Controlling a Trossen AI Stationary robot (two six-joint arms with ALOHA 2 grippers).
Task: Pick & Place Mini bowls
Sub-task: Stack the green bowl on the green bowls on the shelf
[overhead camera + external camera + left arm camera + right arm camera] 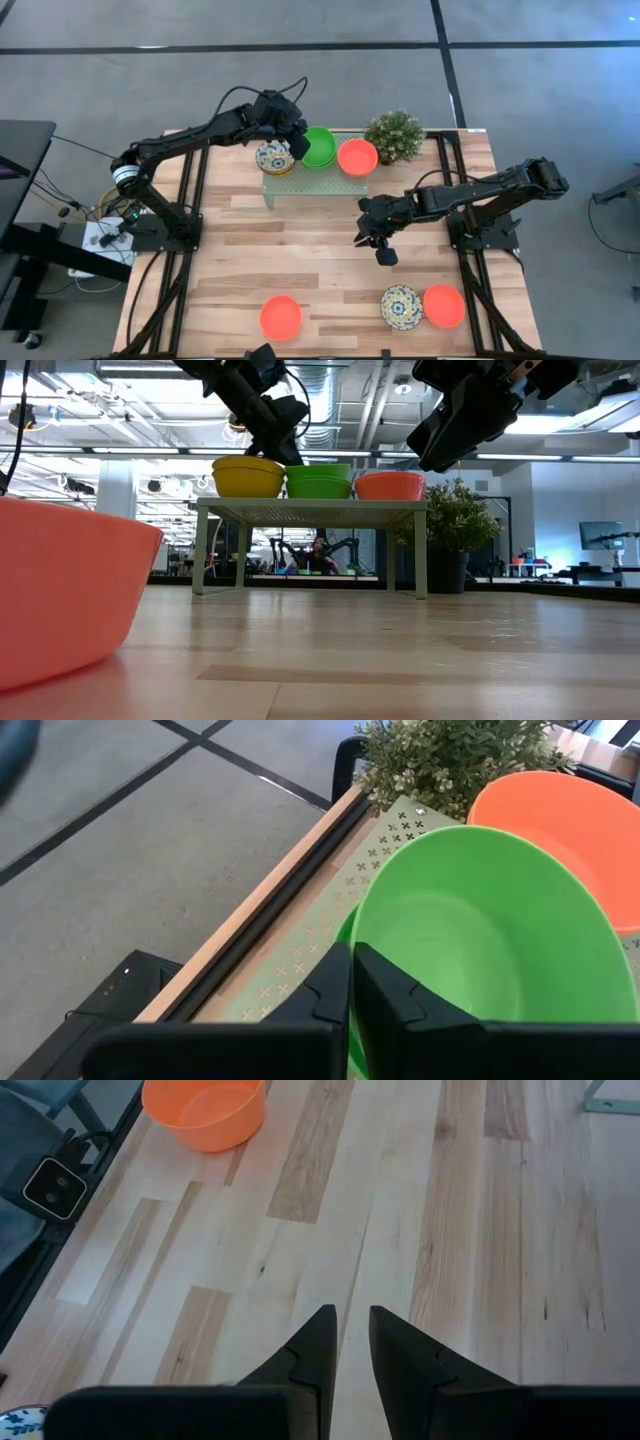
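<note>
On the small green shelf [300, 188] at the table's far side stand a patterned bowl [274, 157], green bowls [320, 147] stacked one in another [318, 480], and a red-orange bowl [357, 157]. My left gripper [352, 955] is at the green stack's rim on the patterned bowl's side, shut on the top green bowl [480, 920]. My right gripper [383, 252] hovers over the table's middle, narrowly open and empty [352, 1312]. Near the table's front edge rest two red-orange bowls [281, 317] [444, 305] and a patterned bowl [401, 306]. My left gripper pinches the top green bowl's rim [350, 1030], one finger [395, 995] inside the bowl and one finger [325, 995] outside. The fingers come slanting down from above, on the side facing the patterned bowl. The bowl sits level, nested in the green bowl below it [318, 490].
A small potted plant [394, 135] stands right of the shelf, close to the red-orange bowl. The shelf's mesh top [300, 950] runs along the table's far edge. Bare wood lies between the shelf and the front bowls. A red-orange bowl [60, 590] fills the low view's left.
</note>
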